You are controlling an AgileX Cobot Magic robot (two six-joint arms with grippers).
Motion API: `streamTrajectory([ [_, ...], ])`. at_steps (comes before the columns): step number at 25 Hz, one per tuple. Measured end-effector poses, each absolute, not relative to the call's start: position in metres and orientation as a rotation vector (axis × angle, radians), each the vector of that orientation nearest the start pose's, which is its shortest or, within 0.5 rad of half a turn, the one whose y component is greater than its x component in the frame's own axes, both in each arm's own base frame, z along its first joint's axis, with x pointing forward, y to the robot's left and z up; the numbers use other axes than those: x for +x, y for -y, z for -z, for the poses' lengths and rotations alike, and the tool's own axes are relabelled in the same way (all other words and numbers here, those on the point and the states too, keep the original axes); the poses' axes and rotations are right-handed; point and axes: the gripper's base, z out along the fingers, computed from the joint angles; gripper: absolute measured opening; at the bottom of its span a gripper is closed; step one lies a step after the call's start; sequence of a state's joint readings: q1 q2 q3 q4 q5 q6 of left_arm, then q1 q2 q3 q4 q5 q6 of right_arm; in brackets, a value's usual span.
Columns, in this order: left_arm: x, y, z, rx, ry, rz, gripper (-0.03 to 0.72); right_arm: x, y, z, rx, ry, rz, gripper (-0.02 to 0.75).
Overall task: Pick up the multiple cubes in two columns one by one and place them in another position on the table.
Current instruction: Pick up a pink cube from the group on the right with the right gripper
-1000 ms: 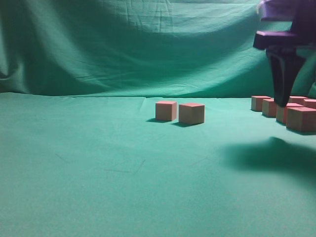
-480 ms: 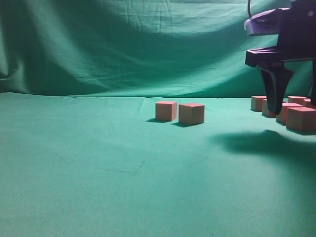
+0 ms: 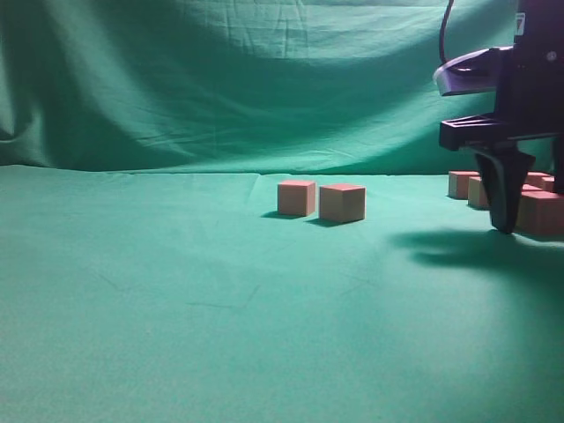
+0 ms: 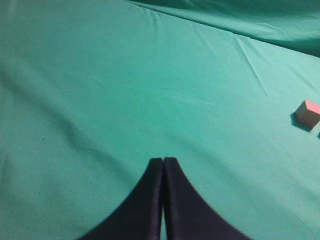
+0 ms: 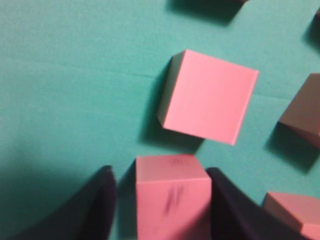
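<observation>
Two cubes [image 3: 296,197] [image 3: 342,202] stand side by side mid-table on the green cloth table [image 3: 220,308]. Several more cubes [image 3: 539,212] are grouped at the right edge. My right gripper [image 3: 505,227] is lowered into that group, its tip down at table level. In the right wrist view my right gripper [image 5: 160,171] straddles one pink cube [image 5: 172,197]. The right finger [image 5: 225,200] is against the cube, while a gap shows at the left finger [image 5: 97,200]. Another cube [image 5: 207,97] sits just beyond. My left gripper [image 4: 163,160] is shut and empty over bare cloth.
A draped green backdrop [image 3: 220,79] rises behind the table. Neighbouring cubes [image 5: 302,112] [image 5: 292,212] lie close on the right of the straddled one. In the left wrist view a single cube [image 4: 307,112] sits far right.
My right gripper has come down from above the right group of cubes to table level, around one cube. The two middle cubes have not moved.
</observation>
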State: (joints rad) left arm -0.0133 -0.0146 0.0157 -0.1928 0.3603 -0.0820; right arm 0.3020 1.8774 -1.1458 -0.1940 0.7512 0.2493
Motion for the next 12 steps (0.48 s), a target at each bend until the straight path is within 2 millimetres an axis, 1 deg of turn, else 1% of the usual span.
streamTrajectory([
  [3,0.052,0.007,-0.177,-0.182,-1.837,0.255,0.0,0.339,-0.093,-0.158,-0.268,-2.932,0.142,0.277],
  [4,0.052,0.007,-0.177,-0.182,-1.837,0.255,0.0,0.34,-0.093,-0.16,-0.266,-2.937,0.146,0.261],
  [6,0.052,0.007,-0.177,-0.182,-1.837,0.255,0.0,0.342,-0.093,-0.165,-0.259,-2.951,0.159,0.274],
  [9,0.052,0.007,-0.177,-0.182,-1.837,0.255,0.0,0.347,-0.098,-0.18,-0.262,-2.974,0.153,0.274],
  [11,0.052,0.007,-0.177,-0.182,-1.837,0.255,0.0,0.351,-0.109,-0.196,-0.324,-2.972,0.145,0.274],
  [12,0.052,0.007,-0.177,-0.182,-1.837,0.255,0.0,0.352,-0.119,-0.205,-0.358,-2.961,0.135,0.274],
])
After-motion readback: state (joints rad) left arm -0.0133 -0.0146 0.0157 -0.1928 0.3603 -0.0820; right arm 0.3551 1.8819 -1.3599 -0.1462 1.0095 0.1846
